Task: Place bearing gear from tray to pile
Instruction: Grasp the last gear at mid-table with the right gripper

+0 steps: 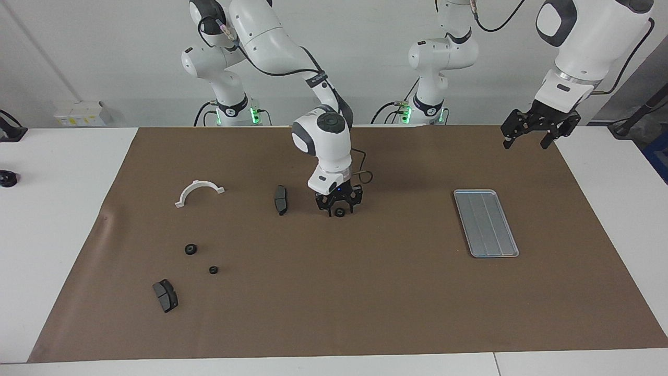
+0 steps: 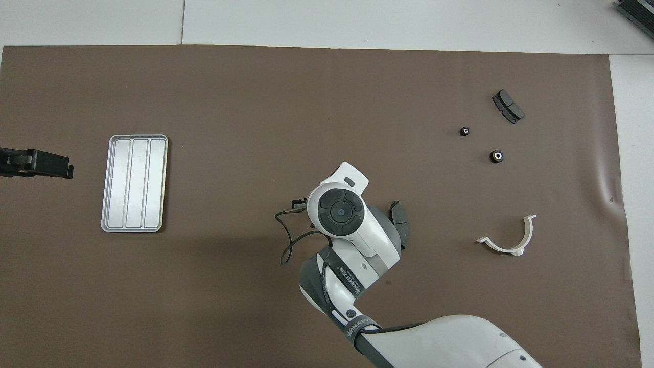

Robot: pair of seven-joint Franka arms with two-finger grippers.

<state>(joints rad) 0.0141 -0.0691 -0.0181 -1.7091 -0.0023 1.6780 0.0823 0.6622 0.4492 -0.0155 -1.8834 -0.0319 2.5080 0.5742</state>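
My right gripper [image 1: 339,210] sits around the little black gear [image 1: 339,212], at three o'clock from the empty tray [image 1: 485,222], fingers closing (grip unclear). Next: squeeze, lift. My left gripper [image 1: 526,138] waits, open.

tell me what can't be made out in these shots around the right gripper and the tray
- Bearing gear: overhead view, hidden under the right arm's wrist.
- Right gripper: facing view, down around the gear; whether the fingertips touch it is too small to tell.
- Brake pad: overhead view, partly covered by that arm.
- Tray: nothing lies in it.
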